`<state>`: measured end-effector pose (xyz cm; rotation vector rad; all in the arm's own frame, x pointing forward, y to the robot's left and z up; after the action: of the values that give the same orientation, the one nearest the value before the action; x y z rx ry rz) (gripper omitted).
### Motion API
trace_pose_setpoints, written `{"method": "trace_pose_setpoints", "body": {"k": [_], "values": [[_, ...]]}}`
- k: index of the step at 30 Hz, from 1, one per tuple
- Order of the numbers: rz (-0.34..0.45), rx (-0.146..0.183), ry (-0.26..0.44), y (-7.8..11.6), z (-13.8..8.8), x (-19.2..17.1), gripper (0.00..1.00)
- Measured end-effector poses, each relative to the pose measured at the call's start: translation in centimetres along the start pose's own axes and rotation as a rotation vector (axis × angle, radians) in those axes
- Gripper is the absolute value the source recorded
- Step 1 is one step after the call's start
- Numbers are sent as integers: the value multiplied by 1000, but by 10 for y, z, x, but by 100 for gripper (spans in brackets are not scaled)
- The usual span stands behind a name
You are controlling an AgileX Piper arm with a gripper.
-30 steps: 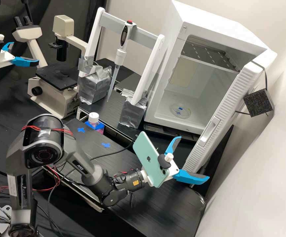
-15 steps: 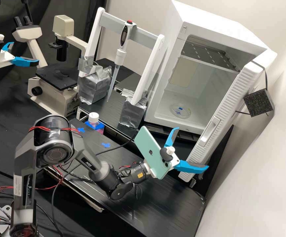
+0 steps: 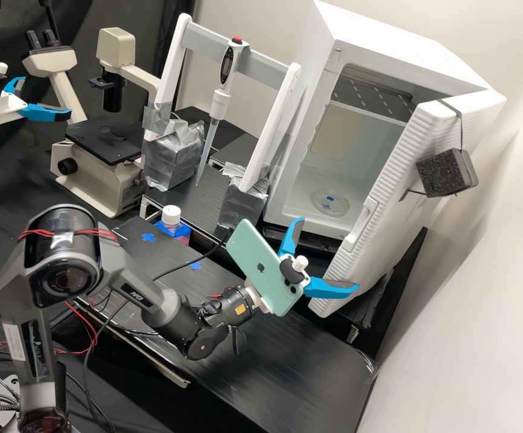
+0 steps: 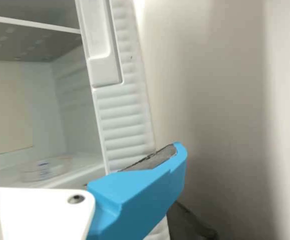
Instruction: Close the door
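Observation:
In the high view the white cabinet [image 3: 285, 180] at the back right has its ribbed door [image 3: 387, 210] partly open, angled outward from the right side. My gripper [image 3: 327, 255] is open in front of the door's lower part, with nothing between its blue fingers. The right-hand finger [image 3: 332, 287] overlaps the door's lower front corner; contact looks likely but is not clear. In the wrist view, beside my gripper [image 4: 82, 150], the blue finger [image 4: 139, 187] lies across the door's ribbed edge [image 4: 124, 115], below the recessed handle [image 4: 106, 70].
A round clear dish [image 3: 330, 202] lies on the cabinet's floor. Left of the cabinet are a pipette [image 3: 220, 99] on a white stand, a microscope [image 3: 102, 162] and a capped bottle [image 3: 172, 222]. A black box [image 3: 445, 172] is strapped to the door, near the right wall [image 3: 484, 300].
The door has swung partway inward toward the cabinet, with the black box on it. My gripper has moved left and a little up in the high view, staying open.

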<state>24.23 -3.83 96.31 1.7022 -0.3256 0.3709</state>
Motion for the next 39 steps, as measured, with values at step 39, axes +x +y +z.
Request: {"method": "trace_pose_setpoints", "body": {"k": [39], "values": [[-327,50,308,-78,-66,17,100]]}}
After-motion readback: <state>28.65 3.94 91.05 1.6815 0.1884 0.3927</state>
